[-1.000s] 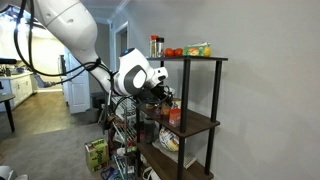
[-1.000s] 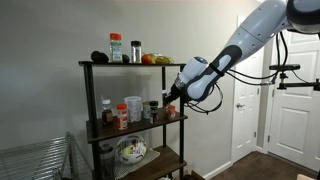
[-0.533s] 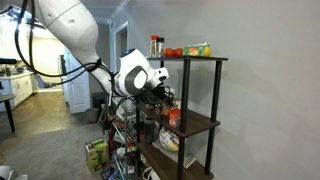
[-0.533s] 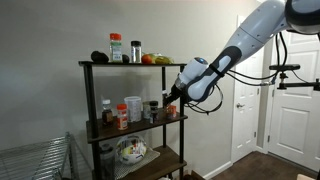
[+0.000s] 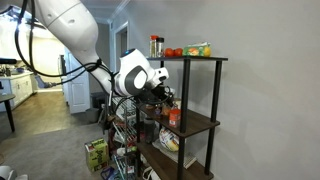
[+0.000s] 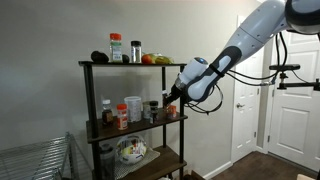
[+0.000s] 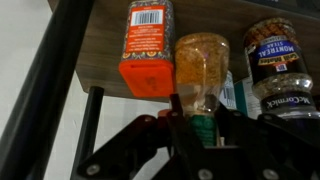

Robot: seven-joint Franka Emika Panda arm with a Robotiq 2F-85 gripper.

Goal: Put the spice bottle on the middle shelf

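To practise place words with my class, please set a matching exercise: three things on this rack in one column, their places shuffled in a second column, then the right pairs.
Things:
1. the spice bottle
2. the red round things
3. the bowl

Places:
A. on the top shelf
B. below the middle shelf
C. between the fingers, its base against the middle shelf

Pairs: 1-C, 2-A, 3-B
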